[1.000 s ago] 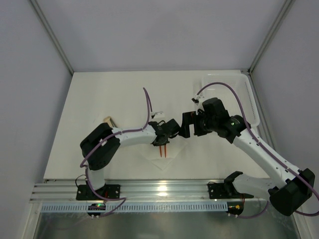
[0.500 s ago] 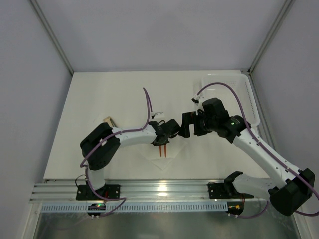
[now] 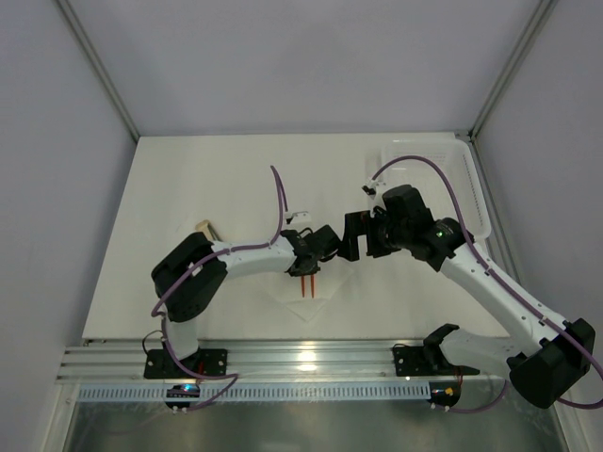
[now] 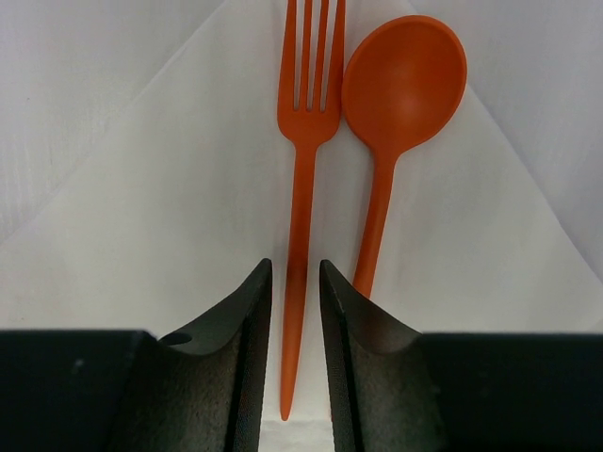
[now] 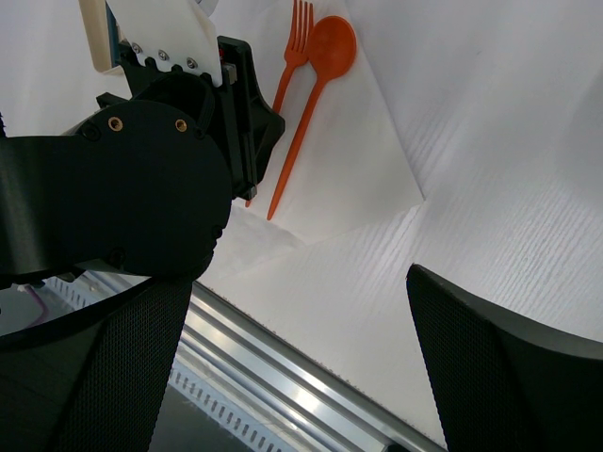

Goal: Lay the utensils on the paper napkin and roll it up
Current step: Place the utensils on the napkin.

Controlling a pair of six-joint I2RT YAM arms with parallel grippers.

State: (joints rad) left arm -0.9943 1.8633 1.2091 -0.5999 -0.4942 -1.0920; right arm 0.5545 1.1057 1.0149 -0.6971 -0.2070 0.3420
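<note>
1. desk (image 3: 188, 179): off-white; it carries every item below.
2. tan block (image 3: 203, 228): small, on the 9 o'clock side of the desk, just beside the left arm's black joint. We cannot tell what it is.
3. left claw (image 4: 295, 268): toward the desk's 6 o'clock edge, over the paper napkin. We record its fingers as narrowly parted, one on each side of the fork handle. A sliver of white shows on both sides, so it is not pinching.
4. fork (image 4: 300, 188): orange, flat on the napkin. In the left wrist view its tines point to 12 o'clock and its handle tip to 6 o'clock.
5. spoon (image 4: 405, 80): orange, flat on the napkin at the fork's 3 o'clock. Its bowl lies just beside the fork's head. Its handle slants in toward the fork and runs under one finger.
6. paper napkin (image 4: 141, 217): white, unrolled, set as a diamond with one corner toward 6 o'clock in the top view. Both utensils lie on it.
7. right claw (image 5: 300, 278): near the left claw, at its 3 o'clock. We note its fingers spread wide, with nothing between them.
8. purple cable (image 3: 276, 193): one loops along each arm.
9. basket (image 3: 471, 184): white mesh, in the desk's 2 o'clock corner, well apart from the napkin.
</note>
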